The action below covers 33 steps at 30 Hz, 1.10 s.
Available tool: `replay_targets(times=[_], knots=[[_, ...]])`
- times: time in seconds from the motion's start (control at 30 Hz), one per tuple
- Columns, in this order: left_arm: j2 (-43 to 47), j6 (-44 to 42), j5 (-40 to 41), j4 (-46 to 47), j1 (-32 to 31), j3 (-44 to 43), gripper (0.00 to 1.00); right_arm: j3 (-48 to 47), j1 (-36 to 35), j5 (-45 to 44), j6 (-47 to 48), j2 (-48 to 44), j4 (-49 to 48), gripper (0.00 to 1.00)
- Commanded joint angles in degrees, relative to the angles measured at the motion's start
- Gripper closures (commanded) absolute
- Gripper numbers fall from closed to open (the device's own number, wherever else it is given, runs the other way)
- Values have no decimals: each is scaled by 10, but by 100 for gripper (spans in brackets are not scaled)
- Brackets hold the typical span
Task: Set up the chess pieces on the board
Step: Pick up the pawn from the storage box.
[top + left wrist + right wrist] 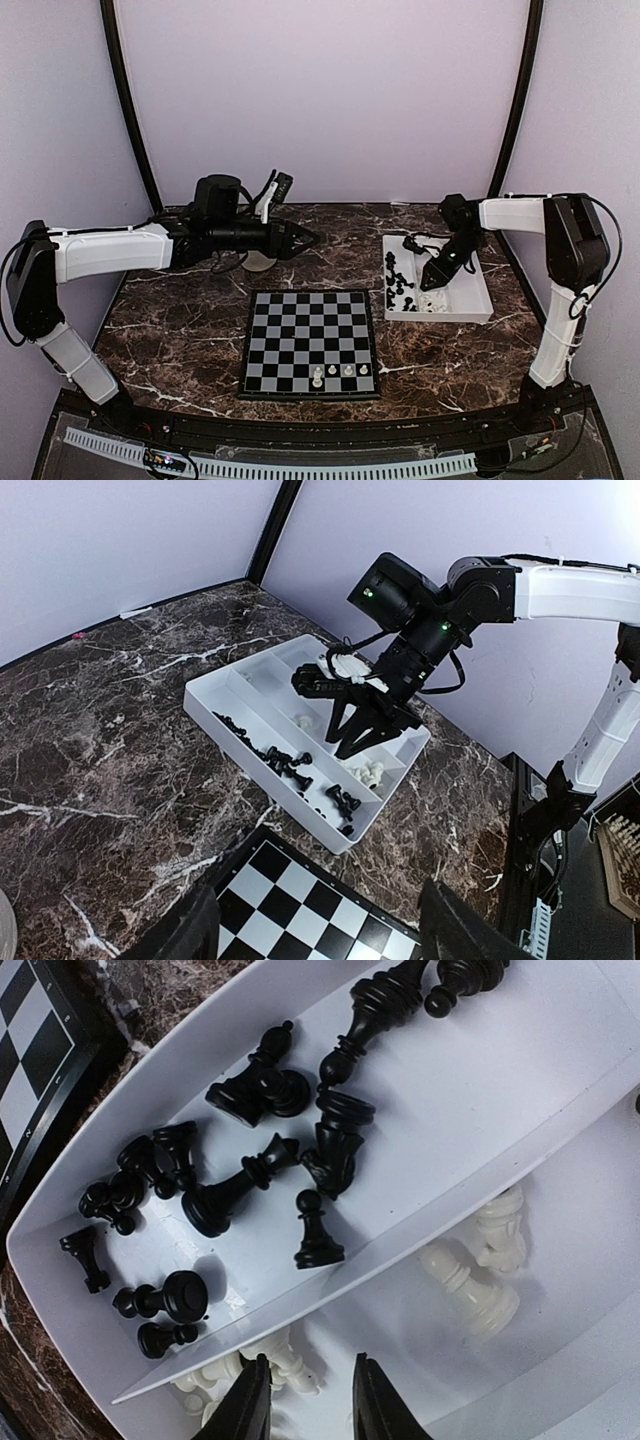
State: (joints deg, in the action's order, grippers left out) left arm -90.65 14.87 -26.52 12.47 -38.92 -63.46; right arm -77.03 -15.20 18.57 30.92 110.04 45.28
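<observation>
1. The board (320, 920) is cut off by the left wrist view's bottom edge, as are the left gripper's fingers (190, 930) on either side of it.
2. The right gripper's fingers (250, 1410) cover part of a heap of white chess pieces (280, 1360).
3. Seen from above, the white chessmen (333, 372) standing on the board are too small to tell their kinds.

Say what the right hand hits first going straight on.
Probably the white pieces heaped just ahead of the right hand, else the bare floor of the tray beside them; depth is unclear.

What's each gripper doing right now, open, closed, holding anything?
Left gripper: open, empty.
Right gripper: slightly open over the tray, beside white chess pieces, holding nothing.
</observation>
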Motion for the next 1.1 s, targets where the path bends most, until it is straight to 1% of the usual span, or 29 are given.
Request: replay_targets(times=[0.0,0.07,0.23,0.3,0.4,0.5,0.6,0.8,1.07], knots=[[17,3,0,19,-4,3,29,-18,3,-21,10,-10,-13,71],[17,3,-1,17,-3,4,30,-31,3,-40,40,-14,-4,71],[21,2,-1,12,-4,7,29,-60,3,-89,164,-8,19,70],[25,3,0,12,-4,10,29,-78,4,-112,195,6,29,70],[38,5,7,11,-3,16,29,-124,3,-123,222,35,82,71],[50,4,15,10,-4,30,29,-144,4,-109,236,34,125,71],[59,3,20,12,-5,44,29,-129,-2,-107,247,20,147,71],[57,2,17,15,-3,49,29,-71,-18,-135,248,8,138,67],[58,-2,17,13,-3,51,29,-50,-41,-168,232,18,121,68]])
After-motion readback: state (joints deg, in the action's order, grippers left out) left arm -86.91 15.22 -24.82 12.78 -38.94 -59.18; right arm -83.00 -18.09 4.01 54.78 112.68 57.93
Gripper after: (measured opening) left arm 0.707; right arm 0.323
